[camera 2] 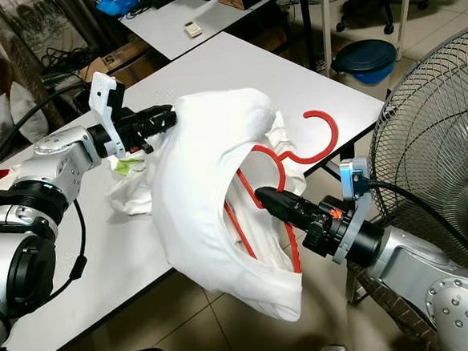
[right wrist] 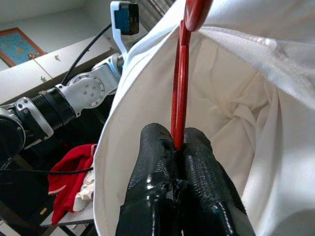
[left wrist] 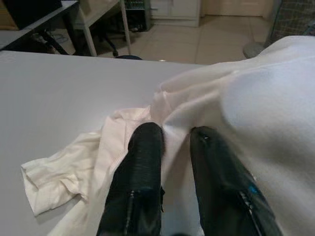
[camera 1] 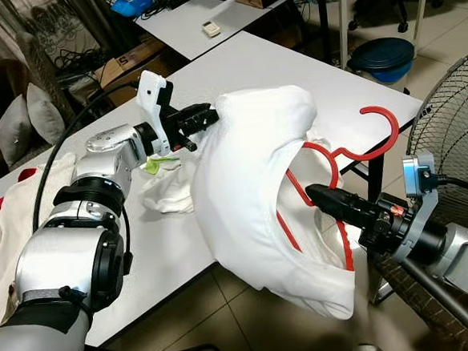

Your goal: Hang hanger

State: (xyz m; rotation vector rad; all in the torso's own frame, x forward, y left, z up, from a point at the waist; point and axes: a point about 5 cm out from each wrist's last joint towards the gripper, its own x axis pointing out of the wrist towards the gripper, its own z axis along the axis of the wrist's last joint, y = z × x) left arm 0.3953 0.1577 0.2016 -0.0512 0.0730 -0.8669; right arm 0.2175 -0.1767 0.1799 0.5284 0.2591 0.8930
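A red plastic hanger (camera 1: 353, 153) sits partly inside a white shirt (camera 1: 251, 190), its hook sticking out over the table's right edge. My right gripper (camera 1: 316, 194) is shut on the hanger's neck, reaching into the shirt's open bottom. My left gripper (camera 1: 210, 114) is open at the shirt's upper edge (left wrist: 170, 132), above the white table (camera 1: 290, 59). The shirt hangs draped between both arms, its lower part dropping past the table's front edge.
More white cloth (camera 1: 167, 188) and a green scrap (camera 1: 154, 165) lie on the table under my left arm. A standing fan (camera 1: 456, 128) is close at the right. A red and white garment (camera 1: 4, 216) lies at the far left. A blue bucket with a lid stands beyond the table.
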